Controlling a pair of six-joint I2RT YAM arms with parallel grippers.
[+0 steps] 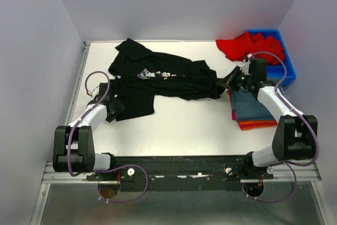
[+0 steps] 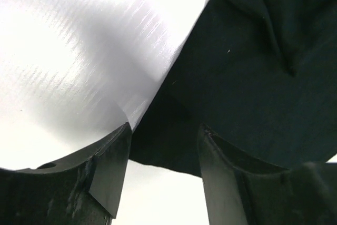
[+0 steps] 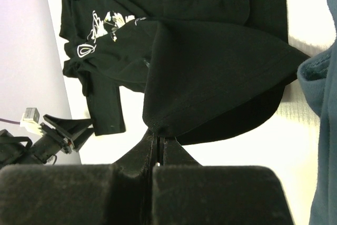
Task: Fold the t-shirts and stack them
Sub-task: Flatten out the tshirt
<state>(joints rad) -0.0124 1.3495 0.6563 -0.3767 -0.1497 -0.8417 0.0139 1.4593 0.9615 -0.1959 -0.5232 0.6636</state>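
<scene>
Right wrist view: here we see right gripper [image 3: 157, 136] pinching black t-shirt [image 3: 210, 67] at its edge.
Left gripper [image 2: 164, 148]: spread, over that shirt's edge.

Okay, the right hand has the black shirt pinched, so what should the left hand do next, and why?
Probably close the left hand on the black t-shirt at its near edge. Its fingers stand apart with that dark cloth lying between them, while the right hand is shut on the shirt's other end. Two grips would likely let the arms spread the shirt for folding.
</scene>
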